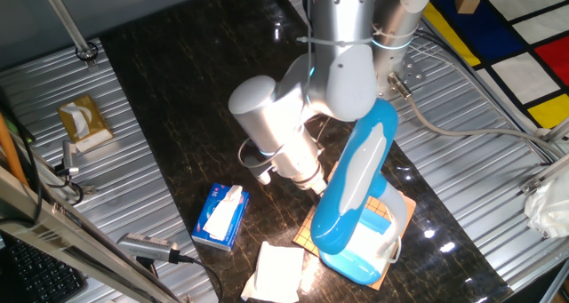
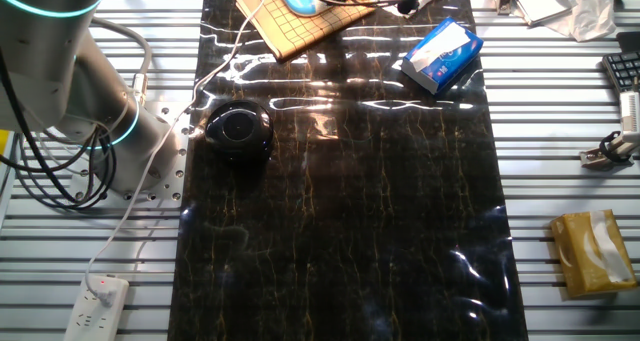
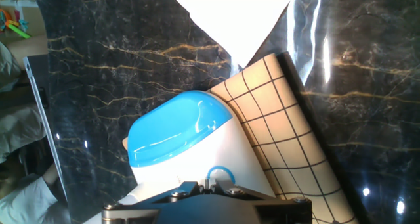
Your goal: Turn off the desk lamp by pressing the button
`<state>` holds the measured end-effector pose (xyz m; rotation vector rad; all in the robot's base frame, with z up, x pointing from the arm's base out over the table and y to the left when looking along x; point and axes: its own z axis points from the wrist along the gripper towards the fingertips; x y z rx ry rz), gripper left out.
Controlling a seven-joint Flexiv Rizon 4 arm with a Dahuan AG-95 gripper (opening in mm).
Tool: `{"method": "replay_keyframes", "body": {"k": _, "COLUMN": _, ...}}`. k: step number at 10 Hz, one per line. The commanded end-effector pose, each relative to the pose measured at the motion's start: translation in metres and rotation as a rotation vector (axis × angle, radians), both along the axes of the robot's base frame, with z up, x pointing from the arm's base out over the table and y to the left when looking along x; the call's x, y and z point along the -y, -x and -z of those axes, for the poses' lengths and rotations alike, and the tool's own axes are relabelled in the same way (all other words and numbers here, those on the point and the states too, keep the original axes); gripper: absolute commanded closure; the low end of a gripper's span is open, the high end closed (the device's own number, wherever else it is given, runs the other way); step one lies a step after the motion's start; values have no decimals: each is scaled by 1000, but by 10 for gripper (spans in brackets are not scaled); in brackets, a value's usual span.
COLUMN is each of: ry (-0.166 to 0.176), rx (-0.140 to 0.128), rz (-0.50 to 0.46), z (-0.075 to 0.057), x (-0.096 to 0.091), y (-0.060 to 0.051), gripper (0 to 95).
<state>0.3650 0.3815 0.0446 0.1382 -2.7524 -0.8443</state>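
While hovering, gripper: sitting just left of the desk lamp.
Fingers: closed, holding nothing.
Lamp base: resting on the gridded board.

Black marble-patterned table with gridded wooden board, tissue pack, white napkin, black puck.

Desk lamp stands on gridded board.

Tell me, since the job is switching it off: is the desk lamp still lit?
Cannot tell. The desk lamp stands upright on the grid board; its long white panel looks white, but no view shows a glow or the bulb side clearly.
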Motion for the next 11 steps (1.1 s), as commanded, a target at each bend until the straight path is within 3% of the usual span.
{"method": "replay_keyframes", "body": {"k": 1, "ry": -10, "rx": 0, "rz": -4, "z": 0, "x": 2, "y": -1, "gripper": 950}}
{"method": "replay_keyframes", "body": {"k": 11, "ry": -3, "rx": 3, "rz": -4, "z": -2, "x": 5, "y": -2, "gripper": 950}}
